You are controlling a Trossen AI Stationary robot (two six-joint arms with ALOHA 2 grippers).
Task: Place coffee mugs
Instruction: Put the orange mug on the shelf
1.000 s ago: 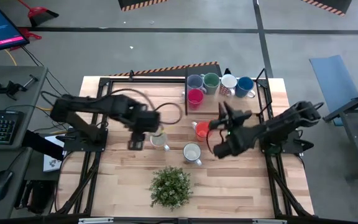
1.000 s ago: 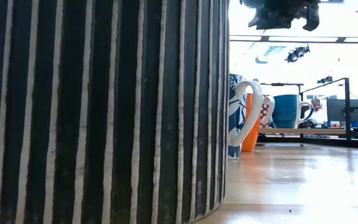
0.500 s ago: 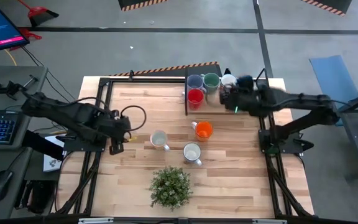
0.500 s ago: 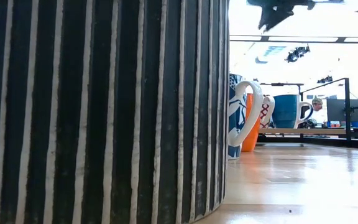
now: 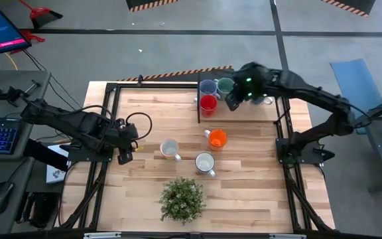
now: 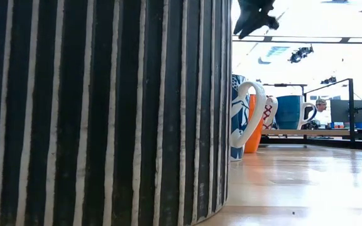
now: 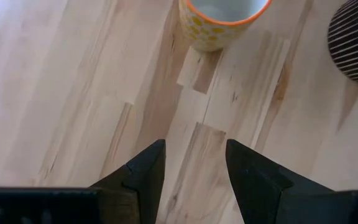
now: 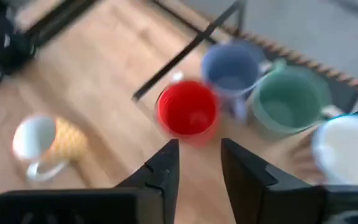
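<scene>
Since half a second ago the right tool (image 5: 233, 101) has moved along the far edge of the desk (image 5: 144, 186), from above the white and blue mugs to above the red mug (image 5: 208, 103). In the same time the left tool (image 5: 124, 155) has stayed near the left edge.

The fingers of the right tool stand apart with nothing between them, as the right wrist view shows; it hangs in the air just beside the red mug. Under it, at the far edge, the lavender-blue mug (image 5: 208, 87) and the green mug (image 5: 225, 85) stand side by side behind the red one; part of a white mug (image 8: 347, 149) shows beside the green one.

The left tool is also spread apart and empty, high over the bare wood. Near it stands the cream mug (image 5: 170, 149) with yellow dots. Further toward the middle are the white mug (image 5: 205, 162) and the orange mug (image 5: 217, 138), well apart from the group at the far edge. The potted plant (image 5: 182, 198) stands at the near edge, in a striped pot (image 6: 105, 113).
</scene>
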